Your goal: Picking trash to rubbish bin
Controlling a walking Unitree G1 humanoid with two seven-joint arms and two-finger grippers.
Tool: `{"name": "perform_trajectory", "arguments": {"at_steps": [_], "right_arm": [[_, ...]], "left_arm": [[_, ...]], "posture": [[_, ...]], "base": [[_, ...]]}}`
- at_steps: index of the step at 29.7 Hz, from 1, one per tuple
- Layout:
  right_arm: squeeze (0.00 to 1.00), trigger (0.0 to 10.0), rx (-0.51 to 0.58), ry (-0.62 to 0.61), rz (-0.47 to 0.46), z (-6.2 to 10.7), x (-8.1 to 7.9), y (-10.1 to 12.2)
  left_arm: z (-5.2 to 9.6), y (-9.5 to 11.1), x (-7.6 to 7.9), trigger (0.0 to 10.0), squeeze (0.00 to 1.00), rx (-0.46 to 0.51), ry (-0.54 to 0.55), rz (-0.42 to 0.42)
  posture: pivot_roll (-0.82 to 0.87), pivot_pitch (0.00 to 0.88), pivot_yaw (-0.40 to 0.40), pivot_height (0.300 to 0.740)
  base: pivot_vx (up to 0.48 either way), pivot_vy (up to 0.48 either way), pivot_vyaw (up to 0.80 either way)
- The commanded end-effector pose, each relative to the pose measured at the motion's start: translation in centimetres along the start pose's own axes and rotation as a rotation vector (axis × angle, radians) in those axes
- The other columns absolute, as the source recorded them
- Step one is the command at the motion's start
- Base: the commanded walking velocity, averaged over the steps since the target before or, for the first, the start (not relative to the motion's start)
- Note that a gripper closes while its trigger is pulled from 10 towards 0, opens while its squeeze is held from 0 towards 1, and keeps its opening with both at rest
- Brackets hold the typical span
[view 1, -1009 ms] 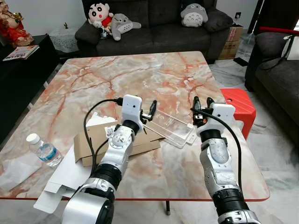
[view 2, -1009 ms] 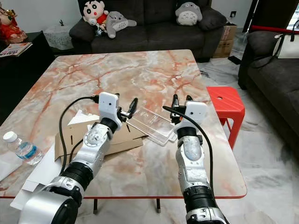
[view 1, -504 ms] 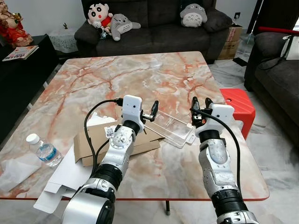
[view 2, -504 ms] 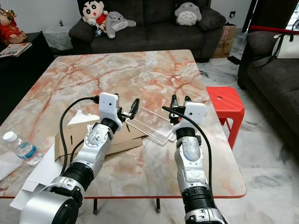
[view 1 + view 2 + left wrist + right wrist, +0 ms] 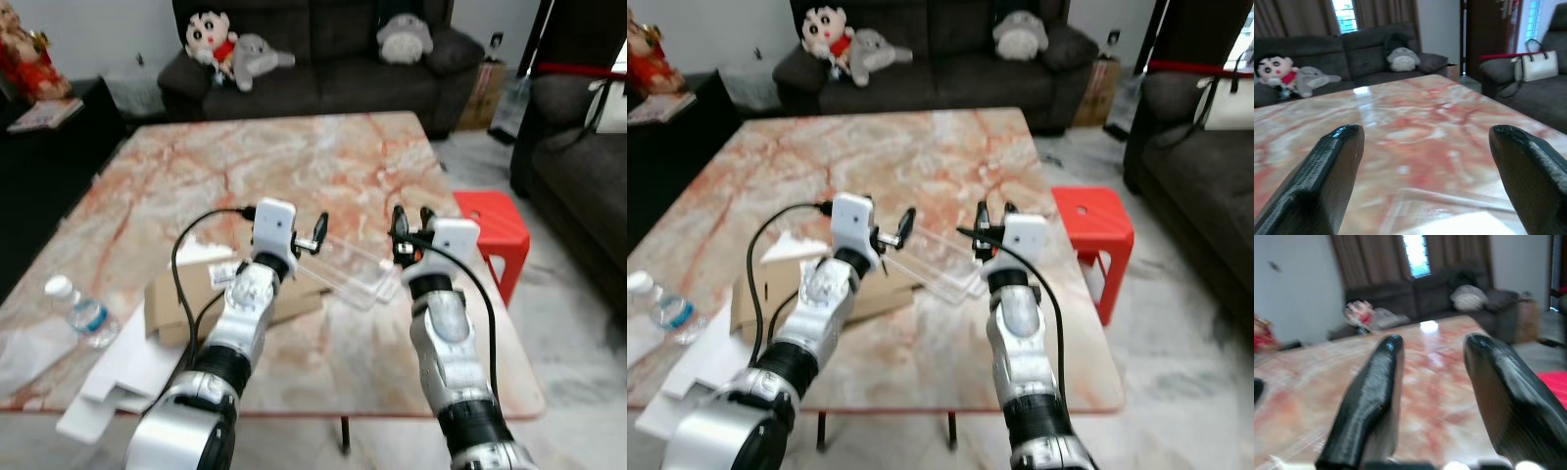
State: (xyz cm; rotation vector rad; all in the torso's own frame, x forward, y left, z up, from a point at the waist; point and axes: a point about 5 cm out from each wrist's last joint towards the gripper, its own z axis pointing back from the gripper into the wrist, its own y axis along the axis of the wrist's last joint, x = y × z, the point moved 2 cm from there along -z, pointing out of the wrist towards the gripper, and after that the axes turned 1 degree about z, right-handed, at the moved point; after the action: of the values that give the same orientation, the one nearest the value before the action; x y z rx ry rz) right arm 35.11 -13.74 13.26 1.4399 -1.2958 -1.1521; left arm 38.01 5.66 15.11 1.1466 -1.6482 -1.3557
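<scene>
Left eye view: the clear tray (image 5: 355,271) lies on the table (image 5: 294,166), between the left gripper (image 5: 315,235) and the right gripper (image 5: 409,223), its near-left end resting on the cardboard (image 5: 186,294).
Left gripper: fingers apart, hovering well above the tray's left end.
Right gripper: fingers apart, hovering at the tray's right end, empty.
Tray handling: looks like thin clear plastic, so probably light, springy and slick; it may flex or crack if squeezed hard. A raised rim or short end is likely the best hold, one gripper at each end.
Cardboard: flattened box, below and to the left of the left gripper; stiff, light, wide, likely awkward for one gripper.
Other trash: white sheets (image 5: 118,367) and a bottle (image 5: 80,311), well to the left of the left gripper.
Surface: polished marble-pattern top, glossy, so things may slide instead of lifting.
Room: sofa (image 5: 323,59) with plush toys (image 5: 230,44) beyond the grippers; red stool (image 5: 490,220) right of the right gripper; tiled floor (image 5: 588,372).
</scene>
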Motion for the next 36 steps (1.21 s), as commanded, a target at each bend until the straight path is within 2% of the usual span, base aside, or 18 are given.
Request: {"name": "perform_trajectory", "arguments": {"at_steps": [1,5,17,18,21,26,29,36], "right_arm": [[0.0,10.0,0.02,0.011,-0.011,-0.2,-0.4,0.6],[0.0,10.0,0.018,0.011,-0.01,-0.2,-0.4,0.6],[0.0,10.0,0.013,0.009,-0.018,-0.4,-0.3,0.7],[0.0,10.0,0.01,0.008,-0.021,-0.4,-0.2,0.7],[0.0,10.0,0.008,0.009,-0.02,-0.4,-0.2,0.6],[0.0,10.0,0.004,0.008,-0.019,-0.4,-0.1,0.6],[0.0,10.0,0.004,0.006,-0.019,-0.4,0.0,0.7],[0.0,10.0,0.0,0.006,-0.018,-0.3,0.0,0.6]], "left_arm": [[0.1,0.0,-0.5,10.0,0.0,-0.003,0.007,-0.02],[0.0,0.1,-0.4,10.0,0.0,-0.003,0.007,-0.021],[0.0,-0.3,-0.8,10.0,0.0,-0.037,0.016,-0.033],[0.0,-0.4,-0.8,10.0,0.0,-0.05,0.005,-0.076],[-0.2,-0.6,-0.9,10.0,0.0,-0.071,-0.004,-0.117],[-0.9,-1.0,-1.6,10.0,0.0,-0.176,-0.003,-0.234],[-1.5,-0.4,-1.8,10.0,0.0,-0.183,-0.006,-0.241],[-1.9,-0.1,-1.5,10.0,0.0,-0.167,0.004,-0.226]], "posture": [[0.05,0.0,0.061,0.74],[0.05,0.0,0.058,0.74],[0.06,0.0,0.047,0.74],[0.06,0.0,0.046,0.74],[0.06,0.0,0.042,0.74],[0.05,0.0,0.042,0.74],[0.05,0.0,0.043,0.74],[0.05,0.0,0.038,0.74]], "base": [[0.0,-0.337,0.0],[0.0,-0.338,0.0],[0.0,0.0,0.0],[0.0,0.0,0.0],[0.0,0.0,0.0],[0.0,0.0,0.0],[0.0,0.0,0.0],[0.0,0.0,0.0]]}}
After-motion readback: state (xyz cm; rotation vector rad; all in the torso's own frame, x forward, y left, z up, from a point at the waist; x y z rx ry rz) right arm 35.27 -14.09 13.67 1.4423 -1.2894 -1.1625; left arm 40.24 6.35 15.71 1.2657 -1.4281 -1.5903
